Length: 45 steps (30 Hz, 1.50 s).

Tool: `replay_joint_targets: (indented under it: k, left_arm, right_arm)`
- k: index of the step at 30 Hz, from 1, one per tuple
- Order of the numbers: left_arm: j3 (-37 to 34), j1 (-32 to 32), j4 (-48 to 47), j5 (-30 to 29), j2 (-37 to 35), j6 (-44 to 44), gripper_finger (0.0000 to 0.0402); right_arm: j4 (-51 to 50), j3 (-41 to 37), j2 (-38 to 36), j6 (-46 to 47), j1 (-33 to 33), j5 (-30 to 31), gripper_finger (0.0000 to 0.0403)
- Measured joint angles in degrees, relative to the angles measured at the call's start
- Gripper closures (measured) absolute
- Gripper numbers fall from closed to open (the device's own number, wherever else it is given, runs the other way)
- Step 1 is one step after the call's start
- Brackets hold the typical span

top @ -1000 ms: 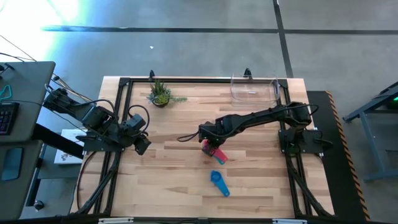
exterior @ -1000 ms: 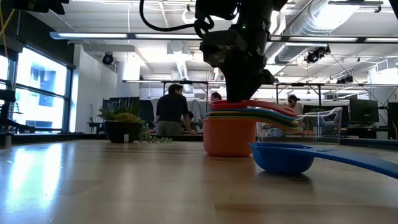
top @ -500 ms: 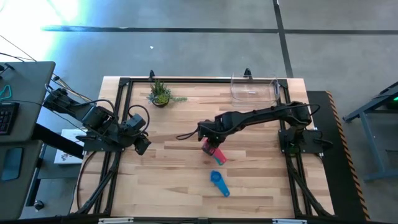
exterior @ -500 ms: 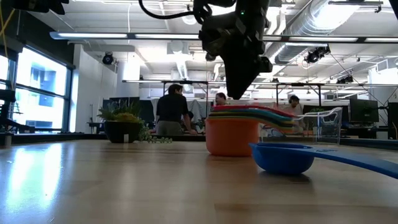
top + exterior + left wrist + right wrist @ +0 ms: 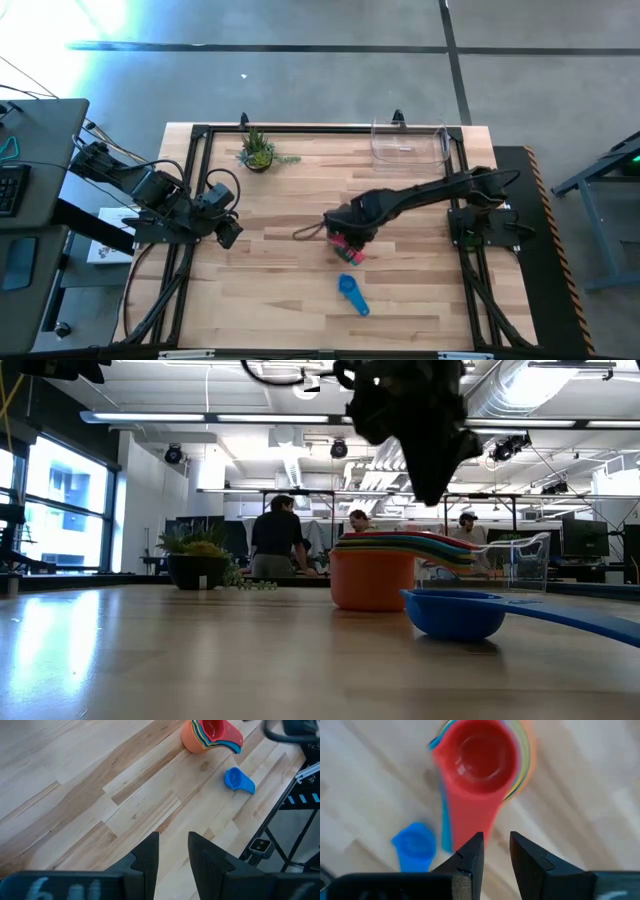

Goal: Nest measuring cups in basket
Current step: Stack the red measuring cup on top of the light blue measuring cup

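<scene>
A stack of several nested measuring cups (image 5: 350,250) stands on its orange outer cup (image 5: 372,580) at mid-table. The red cup (image 5: 482,757) is on top and the handles (image 5: 435,545) fan out to one side. A blue cup (image 5: 351,293) lies alone nearer the front edge and also shows in the low view (image 5: 455,613). My right gripper (image 5: 496,847) hovers open just above the stack's handles (image 5: 345,235) and touches nothing. My left gripper (image 5: 173,845) waits open and empty at the table's left (image 5: 232,235). The clear basket (image 5: 408,142) stands at the far right.
A small potted plant (image 5: 258,152) stands at the far left of the table. The black frame rails (image 5: 190,200) run along the table's edges. Bare wood lies between the stack and the basket. People stand in the room beyond the table (image 5: 275,540).
My right gripper has risen off the top of the cup stack and shifted a little toward the table's right and near edges. It now stands over the handles. The stack and the blue cup have stayed where they were.
</scene>
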Motion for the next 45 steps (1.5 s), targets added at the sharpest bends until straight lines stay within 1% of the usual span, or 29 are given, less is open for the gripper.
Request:
replay_joint_targets:
  k: [6, 8, 11, 14, 16, 19, 23, 28, 34, 38, 42, 45]
  left_arm:
    - [0.0, 0.0, 0.0, 0.0, 0.0, 0.0, 0.0307]
    - [0.0, 0.0, 0.0, 0.0, 0.0, 0.0, 0.0307]
    - [0.0, 0.0, 0.0, 0.0, 0.0, 0.6, 0.0307]
    - [0.0, 0.0, 0.0, 0.0, 0.0, 1.5, 0.0307]
    - [0.0, 0.0, 0.0, 0.0, 0.0, 2.1, 0.0307]
    - [0.0, 0.0, 0.0, 0.0, 0.0, 3.0, 0.0307]
    - [0.0, 0.0, 0.0, 0.0, 0.0, 3.0, 0.0307]
    - [0.0, 0.0, 0.0, 0.0, 0.0, 3.0, 0.0307]
    - [0.0, 0.0, 0.0, 0.0, 0.0, 3.0, 0.0307]
    - [0.0, 0.0, 0.0, 0.0, 0.0, 3.0, 0.0307]
    - [0.0, 0.0, 0.0, 0.0, 0.0, 3.0, 0.0307]
    - [0.0, 0.0, 0.0, 0.0, 0.0, 3.0, 0.0307]
  right_arm:
    - [3.3, 0.0, -0.4, 10.8, 6.1, -0.7, 0.0318]
    - [4.3, 0.0, -0.1, 13.6, 7.7, 1.7, 0.0318]
    - [2.3, 0.0, 0.0, 19.2, 9.2, 7.1, 0.0318]
    - [-4.3, 0.0, 0.0, 23.9, 9.3, 10.6, 0.0318]
    - [-6.8, -0.6, -0.1, 24.5, 8.7, 11.4, 0.0318]
    - [-6.9, -2.6, 0.0, 23.8, 7.9, 11.4, 0.0318]
    - [-2.3, -6.5, 0.0, 22.2, 7.0, 10.3, 0.0318]
    - [-0.6, -8.8, 0.0, 21.6, 6.5, 8.8, 0.0318]
    - [3.4, -8.9, 0.0, 20.2, 6.4, 7.3, 0.0318]
    - [5.4, -8.9, 0.0, 19.1, 6.5, 5.2, 0.0318]
    - [5.7, -8.9, 0.0, 18.7, 6.6, 4.9, 0.0318]
    - [5.8, -8.9, 0.0, 17.7, 6.6, 3.6, 0.0318]
